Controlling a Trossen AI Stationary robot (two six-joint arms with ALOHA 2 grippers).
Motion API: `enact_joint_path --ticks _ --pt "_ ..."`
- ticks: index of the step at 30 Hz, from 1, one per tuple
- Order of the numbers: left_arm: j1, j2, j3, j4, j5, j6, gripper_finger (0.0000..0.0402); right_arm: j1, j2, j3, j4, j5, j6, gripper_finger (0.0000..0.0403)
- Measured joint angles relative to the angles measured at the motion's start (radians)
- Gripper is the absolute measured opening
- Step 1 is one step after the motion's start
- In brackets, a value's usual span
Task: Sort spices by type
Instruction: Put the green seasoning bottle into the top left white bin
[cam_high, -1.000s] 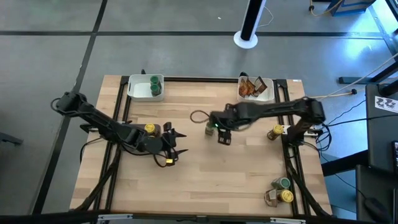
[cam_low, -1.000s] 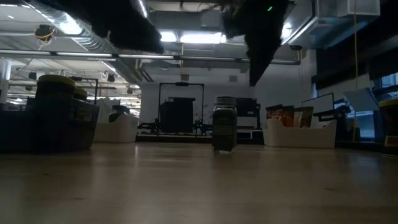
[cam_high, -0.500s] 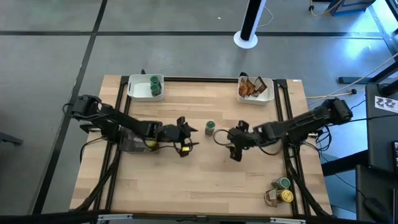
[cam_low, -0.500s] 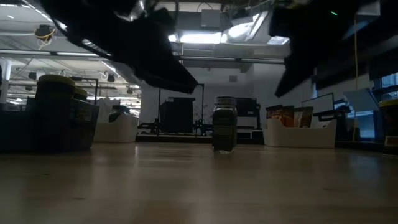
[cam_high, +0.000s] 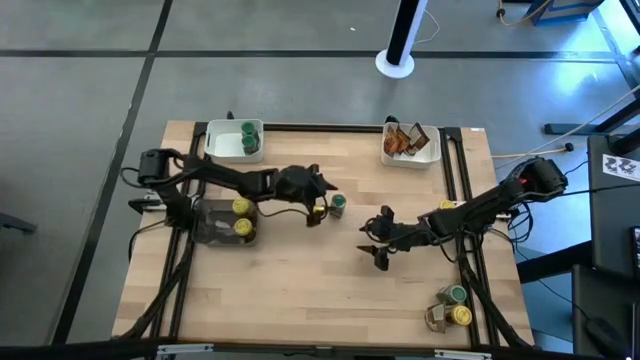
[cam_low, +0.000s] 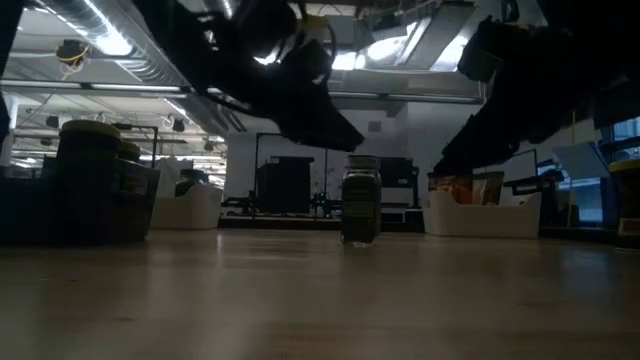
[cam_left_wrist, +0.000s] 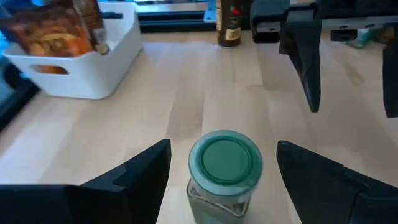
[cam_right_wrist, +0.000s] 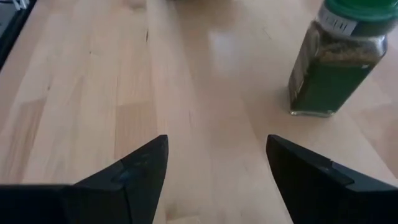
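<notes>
A small jar with a green lid (cam_high: 338, 204) stands upright on the table's middle; it also shows in the low view (cam_low: 361, 212). My left gripper (cam_high: 324, 200) is open, and its fingers stand on either side of this jar (cam_left_wrist: 225, 163) without touching it. My right gripper (cam_high: 372, 243) is open and empty, to the right of the jar and nearer the table's front edge; the jar shows ahead of it (cam_right_wrist: 336, 56). Two yellow-lidded jars (cam_high: 241, 216) stand in a dark tray (cam_high: 208, 228) at the left.
A white tray (cam_high: 222, 148) with green-lidded jars stands at the far left. A white tray (cam_high: 428, 156) with brown-orange packets stands at the far right. A green-lidded jar (cam_high: 457, 295) and a yellow-lidded jar (cam_high: 461, 315) stand at the near right corner.
My right gripper has drawn away from the green-lidded jar toward the table's near edge, staying open. My left gripper has gone toward the table's right and far edge, up to the jar, and now straddles it. The jar has stayed in place.
</notes>
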Motion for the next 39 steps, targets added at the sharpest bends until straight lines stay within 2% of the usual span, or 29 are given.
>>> enact_joint_path --ticks 3,10,16,24,30,34,39 --pt "0.024 0.053 0.022 0.056 0.084 -0.018 0.0276 0.0 0.0 0.0 0.006 0.017 -0.002 0.0271" --pt "0.033 0.15 0.029 0.091 0.123 -0.024 0.0276 0.0 0.0 0.0 0.012 0.023 -0.003 0.0271" --pt "0.029 0.174 0.029 0.102 0.167 0.006 0.0273 0.0 0.0 0.0 0.013 0.048 -0.005 0.0271" --pt "0.029 0.169 0.029 0.145 0.168 0.017 0.019 0.0 0.0 0.0 0.009 0.057 -0.005 0.0271" --pt "0.03 0.162 0.029 0.135 0.167 -0.006 0.0188 0.0 0.0 0.0 0.007 0.059 -0.005 0.0271" --pt "0.028 0.115 0.028 0.107 0.141 -0.029 0.0188 0.0 0.0 0.0 0.003 0.06 -0.006 0.0271" --pt "0.023 0.001 0.028 -0.015 0.044 -0.025 0.0188 0.0 0.0 0.001 -0.001 0.085 -0.006 0.0271"
